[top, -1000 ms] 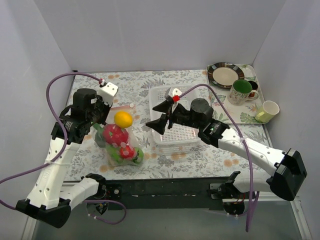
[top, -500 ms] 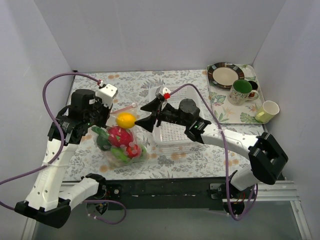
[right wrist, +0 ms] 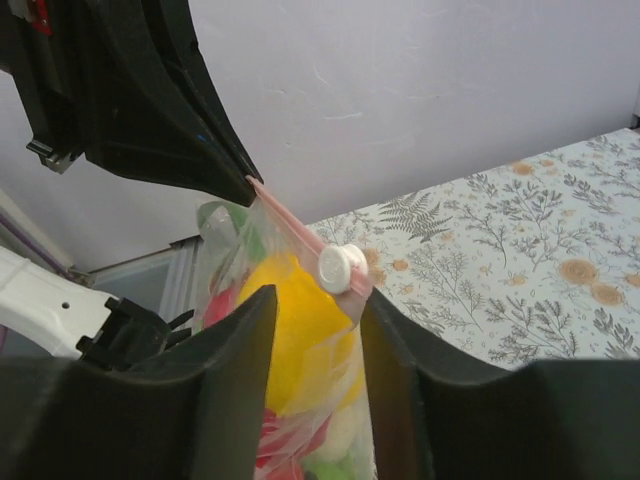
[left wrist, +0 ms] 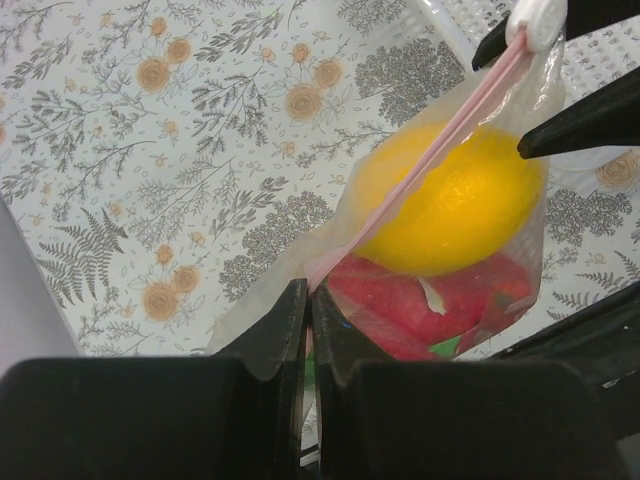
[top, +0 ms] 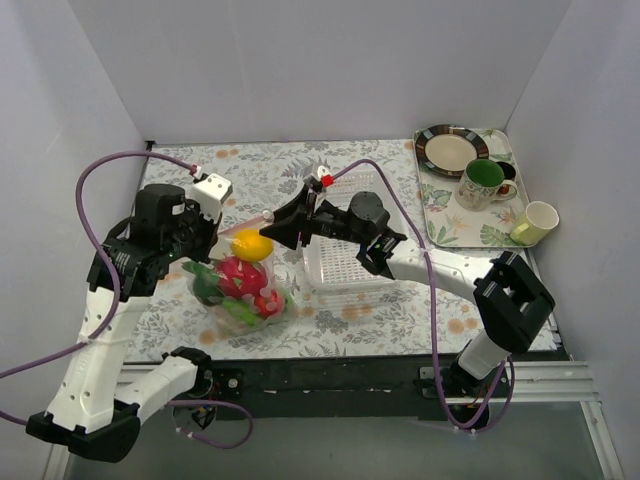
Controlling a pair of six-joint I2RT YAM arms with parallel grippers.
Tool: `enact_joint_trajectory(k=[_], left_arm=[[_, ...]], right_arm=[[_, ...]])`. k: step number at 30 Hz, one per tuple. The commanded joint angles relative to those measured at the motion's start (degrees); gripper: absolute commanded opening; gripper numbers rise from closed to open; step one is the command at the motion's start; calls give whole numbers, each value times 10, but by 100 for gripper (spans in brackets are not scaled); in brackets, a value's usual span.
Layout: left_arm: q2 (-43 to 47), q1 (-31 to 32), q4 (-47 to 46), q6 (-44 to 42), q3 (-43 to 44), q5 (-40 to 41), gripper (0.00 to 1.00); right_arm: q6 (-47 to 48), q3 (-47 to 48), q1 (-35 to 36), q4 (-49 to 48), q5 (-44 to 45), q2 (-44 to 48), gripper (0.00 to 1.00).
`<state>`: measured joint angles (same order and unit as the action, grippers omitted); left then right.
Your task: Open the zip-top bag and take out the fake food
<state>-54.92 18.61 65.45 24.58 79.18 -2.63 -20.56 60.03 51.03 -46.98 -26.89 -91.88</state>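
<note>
Left wrist view: zip-top bag (left wrist: 262,308) stretched between two grippers, fake food (left wrist: 450,215) sealed inside.
At the bottom edge, the left gripper (left wrist: 306,330) is clamped on the end of the pink zip strip (left wrist: 420,165). Behind it bulge a yellow lemon and red pieces (greens barely show). At upper right, the right gripper (left wrist: 498,108) straddles the white slider (left wrist: 538,18), narrowly parted, with the white basket (left wrist: 605,55) beyond.

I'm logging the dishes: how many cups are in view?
3. A green mug on the tray, near the plate; a pale yellow cup at the tray's right edge. A dark cup shows behind the green mug.
</note>
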Motion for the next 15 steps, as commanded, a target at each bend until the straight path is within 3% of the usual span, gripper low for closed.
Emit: enact_joint_trajectory(k=[1,2,3,5,8,10,11,12,14,15], left_arm=[[20,0,-9,9,3,-7,0],[20,0,-10,10,3,-6,0],[19,0,-13,13,2,-7,0],[18,1,-15,16,3,-8,0],[13,0,-23,20,6,-11,1],[-1,0,-29,31,15,-25,23],[-9,0,-30,35,22,-38,64],[-17,1,-34,41,39,-71,78],[-50,1,-37,53,64,-113,95],[-63,0,-33,57,95,-172,98]], right_arm=[[-21,23,-1,-41,-36,1,40],[-22,23,-1,-37,-42,1,33],[-23,24,-1,-34,-45,0,18],[-27,25,-2,-18,-47,1,2],[-27,20,-1,-11,-54,8,1],[-25,18,-1,-6,-54,16,1],[-24,19,-1,1,-60,18,1],[-22,27,-1,7,-62,22,1],[-18,39,0,24,-71,25,1],[-14,47,1,38,-74,28,1]])
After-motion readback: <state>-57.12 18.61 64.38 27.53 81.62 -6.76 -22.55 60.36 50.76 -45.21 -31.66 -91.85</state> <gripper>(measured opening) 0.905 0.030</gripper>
